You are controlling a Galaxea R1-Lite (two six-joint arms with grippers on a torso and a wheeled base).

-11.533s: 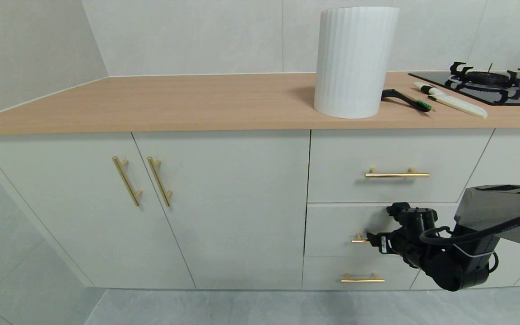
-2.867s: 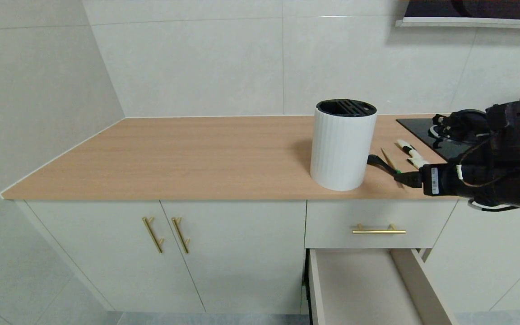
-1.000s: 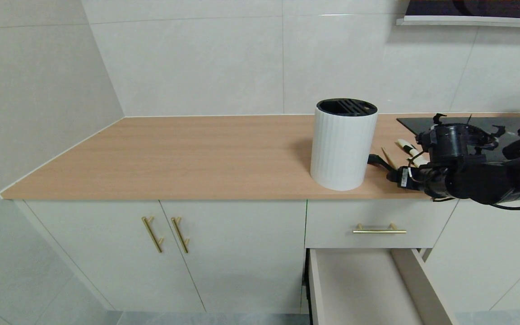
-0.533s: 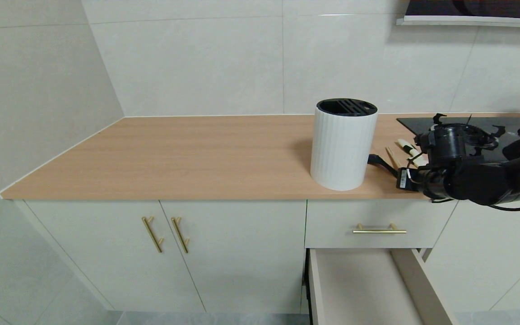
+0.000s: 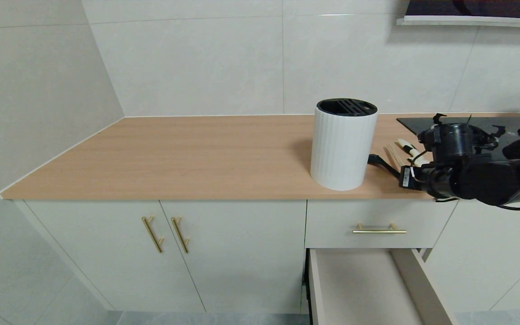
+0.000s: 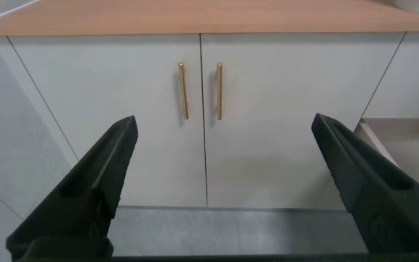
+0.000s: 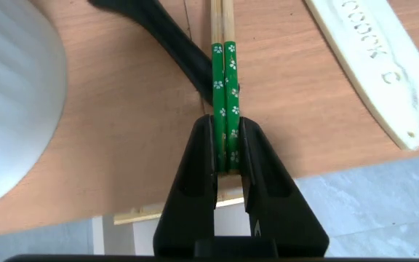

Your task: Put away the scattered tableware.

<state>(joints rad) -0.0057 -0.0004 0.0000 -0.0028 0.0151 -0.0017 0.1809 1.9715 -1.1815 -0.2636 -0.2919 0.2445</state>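
As right jaws pinch chopsticks point(image 7: 224, 87) at counter point(image 5: 197, 153) edge, drawer point(image 5: 359, 289) gapes.

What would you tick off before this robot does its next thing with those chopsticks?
1. Grip: right gripper shut on both chopsticks at their green ends: ok.
2. Snag: chopsticks free of the black utensil beside them: cannot tell.
3. Neighbour: white knife apart from the chopsticks: ok.
4. Landing spot: drawer pulled open below the countertop: ok.
5. Other arm: left gripper open, low by the cabinet doors, out of the way: ok.
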